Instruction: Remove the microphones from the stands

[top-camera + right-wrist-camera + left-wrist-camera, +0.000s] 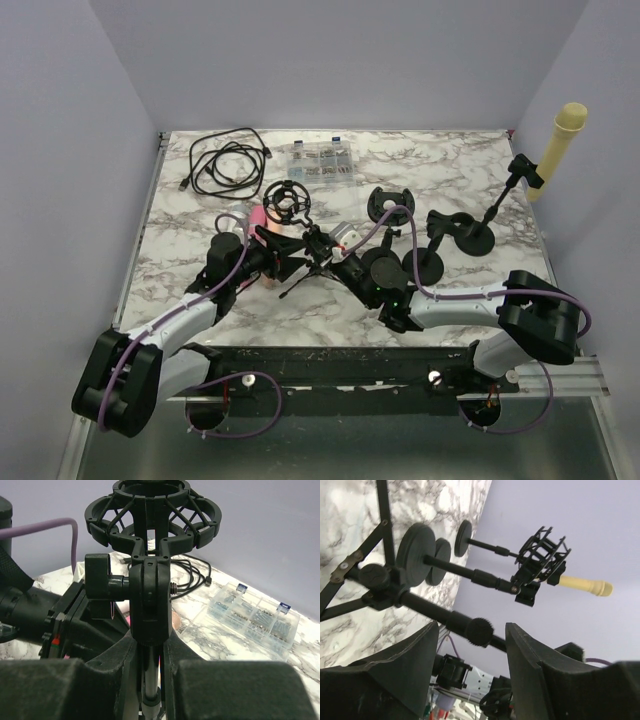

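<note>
Right jaws: pinching the stand [149, 595] on its thin shaft just under the swivel joint, one finger [120, 670] on each side.
Left jaws: spread wide with nothing between them; the stand's lower tube and its knurled collar [480, 631] cross just beyond the fingertips [427, 640].
Stand: a small tripod near the middle of the worktop [450, 160], slightly toward the left edge, with its shock mount [102, 517] on top; the ring looks empty.
Microphone: seemingly the pink and pale thing [256, 216] lying on the worktop just left of the stand; it is half hidden by the left arm, so this is uncertain.
Surface: white marble pattern with grey veins, with pale lilac walls on three sides.
Far left corner: a coiled black cable [225, 160].
Far edge, middle: a clear parts box [325, 163].
Right half: several round-based stands [474, 238], one holding a cream cylinder [562, 132] beyond the right edge.
Arms: the left arm [180, 320] and right arm [450, 300] both reach inward, meeting at the tripod.
In sight: the tripod legs, which are only partly covered from above.
</note>
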Robot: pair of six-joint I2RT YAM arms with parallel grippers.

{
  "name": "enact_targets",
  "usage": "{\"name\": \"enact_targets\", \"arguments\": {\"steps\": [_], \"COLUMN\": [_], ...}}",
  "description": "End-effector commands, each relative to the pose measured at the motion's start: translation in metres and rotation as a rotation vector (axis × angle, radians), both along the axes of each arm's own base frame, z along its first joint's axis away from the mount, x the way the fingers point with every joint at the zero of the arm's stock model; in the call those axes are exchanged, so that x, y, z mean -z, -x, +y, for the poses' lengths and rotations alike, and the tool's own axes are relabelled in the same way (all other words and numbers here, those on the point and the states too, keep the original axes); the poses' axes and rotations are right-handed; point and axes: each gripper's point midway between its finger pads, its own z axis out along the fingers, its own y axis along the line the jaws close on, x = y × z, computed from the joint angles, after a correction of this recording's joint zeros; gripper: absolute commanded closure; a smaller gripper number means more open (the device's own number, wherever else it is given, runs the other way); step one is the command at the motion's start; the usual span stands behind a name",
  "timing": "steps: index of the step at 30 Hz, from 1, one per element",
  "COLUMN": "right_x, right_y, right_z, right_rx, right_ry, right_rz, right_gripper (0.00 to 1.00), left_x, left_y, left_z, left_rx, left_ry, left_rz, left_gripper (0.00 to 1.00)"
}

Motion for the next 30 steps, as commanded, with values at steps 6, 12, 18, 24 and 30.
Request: {"name": "enact_targets", "arguments": {"steps": [6, 12, 18, 24, 30], "right_x": [0.008, 0.008, 0.007, 0.017, 0.025], "right_y": [0.0, 0.002, 0.012, 0.027, 0.034], "right_z": [0.0, 0.001, 0.002, 0.012, 0.015], "right_rx": [-0.005, -0.015, -0.07, -0.174, -0.205], "right_ry": [0.017, 0.018, 0.062, 0.156, 0.141], "right_rz": [-0.009, -0.016, -0.077, -0.165, -0.2], "right_gripper": [0.99, 0.99, 0.99, 0.99, 0.99], "left_x": [-0.016, -0.009, 0.007, 0.015, 0.008], "left_y": [-0.019, -0.014, -0.005, 0.019, 0.02], "left_z": [-0.009, -0.019, -0.02, -0.014, 0.003], "left_rx": [-0.064, -0.056, -0.021, 0.117, 0.12], "left_ry": [0.001, 0.0, -0.092, -0.35, -0.579], "left_rz": [-0.012, 0.032, 0.177, 0.424, 0.559], "left_gripper": [0.55, 0.69, 1.0, 1.0, 1.0]}}
